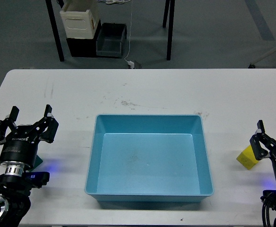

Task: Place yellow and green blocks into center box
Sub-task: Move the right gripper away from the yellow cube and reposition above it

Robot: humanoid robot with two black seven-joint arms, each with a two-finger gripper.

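The light-blue center box (pixel 93 156) lies empty in the middle of the white table. The yellow block (pixel 245 157) rests on the table right of the box. It sits just left of my right gripper (pixel 271 142) and is partly covered by one dark finger (pixel 257 142). The gripper's other finger is cut off by the frame edge. My left gripper (pixel 30 118) hovers left of the box, open, with nothing between its fingers. A small dark green corner (pixel 38 161), probably the green block, peeks out from under the left wrist; the rest of it is hidden.
The white table (pixel 142 90) runs wide behind the box. On the floor beyond the table stand a cream box (pixel 80 20) and a dark grey bin (pixel 111 39) between black table legs, with a white cable (pixel 130 60) hanging down.
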